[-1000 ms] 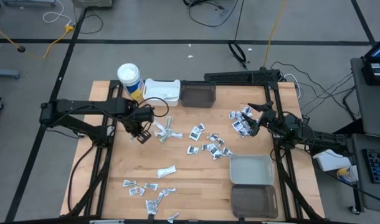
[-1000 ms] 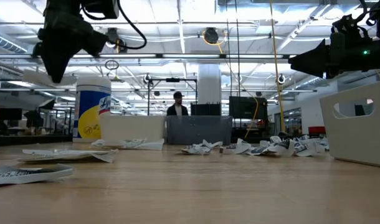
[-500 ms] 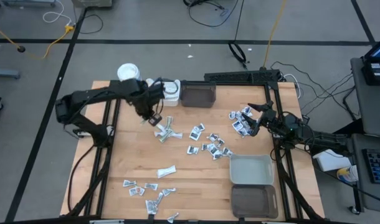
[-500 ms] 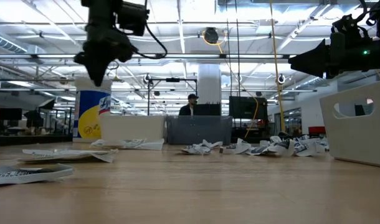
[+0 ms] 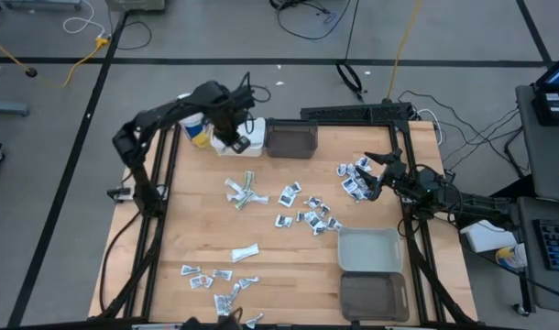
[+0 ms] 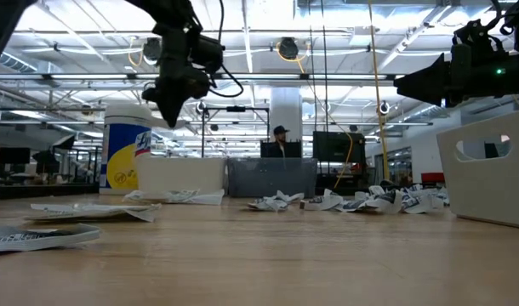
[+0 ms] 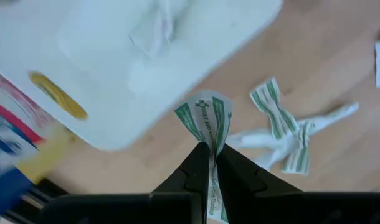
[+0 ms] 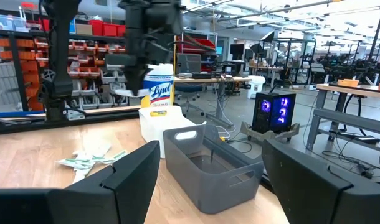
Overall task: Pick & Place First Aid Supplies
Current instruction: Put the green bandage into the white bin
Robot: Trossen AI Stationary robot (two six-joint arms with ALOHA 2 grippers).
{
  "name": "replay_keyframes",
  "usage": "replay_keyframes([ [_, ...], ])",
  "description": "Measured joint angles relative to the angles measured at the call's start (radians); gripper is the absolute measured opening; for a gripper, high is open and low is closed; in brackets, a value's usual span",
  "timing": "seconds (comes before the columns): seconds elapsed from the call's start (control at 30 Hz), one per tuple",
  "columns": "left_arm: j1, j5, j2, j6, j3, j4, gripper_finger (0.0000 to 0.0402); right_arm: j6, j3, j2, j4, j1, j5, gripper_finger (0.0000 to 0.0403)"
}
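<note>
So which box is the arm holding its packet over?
The white bin at the table's far edge, beside the cup. The left gripper hangs over it, jaws shut on a green-striped packet; the other bins have nothing above them.

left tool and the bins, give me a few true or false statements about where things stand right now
1. The left tool is shut on a green and white packet. True.
2. It hangs above the white bin. True.
3. The right tool holds a packet. False: it is open and empty.
4. The dark bin beside the white bin is full of packets. False: no packets show in it.
</note>
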State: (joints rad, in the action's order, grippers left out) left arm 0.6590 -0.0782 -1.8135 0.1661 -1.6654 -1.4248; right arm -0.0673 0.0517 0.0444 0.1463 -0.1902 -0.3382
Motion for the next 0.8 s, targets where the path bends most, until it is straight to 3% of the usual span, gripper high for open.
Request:
replay_keyframes([
  [0.4, 0.112, 0.001, -0.155, -0.105, -0.264, -0.082, 0.003, 0.0, 0.0, 0.0, 0.0, 0.0, 0.0, 0.0279],
  [0.8, 0.124, 0.027, -0.236, -0.137, -0.206, 0.06, 0.003, 0.0, 0.0, 0.0, 0.0, 0.0, 0.0, 0.0279],
])
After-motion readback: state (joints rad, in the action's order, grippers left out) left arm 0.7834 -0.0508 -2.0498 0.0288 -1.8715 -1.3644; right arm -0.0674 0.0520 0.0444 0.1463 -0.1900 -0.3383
